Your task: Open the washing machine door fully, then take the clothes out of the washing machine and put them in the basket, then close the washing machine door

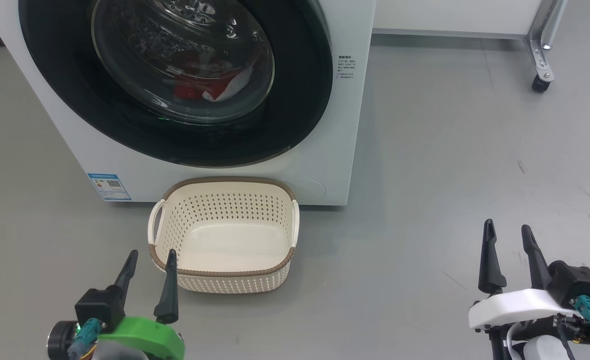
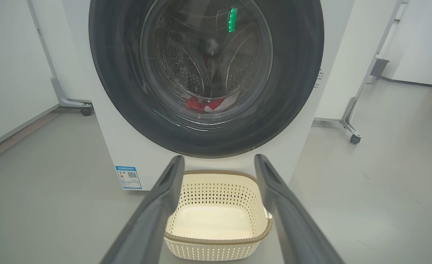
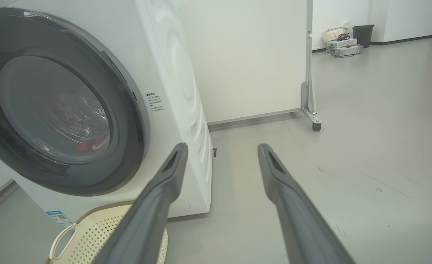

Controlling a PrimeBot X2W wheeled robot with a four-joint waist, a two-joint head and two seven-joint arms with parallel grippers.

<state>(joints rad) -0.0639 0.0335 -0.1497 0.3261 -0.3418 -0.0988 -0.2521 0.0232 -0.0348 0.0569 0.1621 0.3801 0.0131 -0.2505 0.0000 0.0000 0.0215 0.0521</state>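
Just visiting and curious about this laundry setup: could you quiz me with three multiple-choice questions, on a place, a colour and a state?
1. Where is the basket relative to the washing machine? A on top; B on the floor before it; C inside.
2. What colour are the clothes? A blue; B green; C red with white.
3. The door is: A shut; B wide open; C removed.
Answers: 1 B, it stands on the grey floor before the machine. 2 C, red and white show through the door. 3 A, it sits flush against the front.
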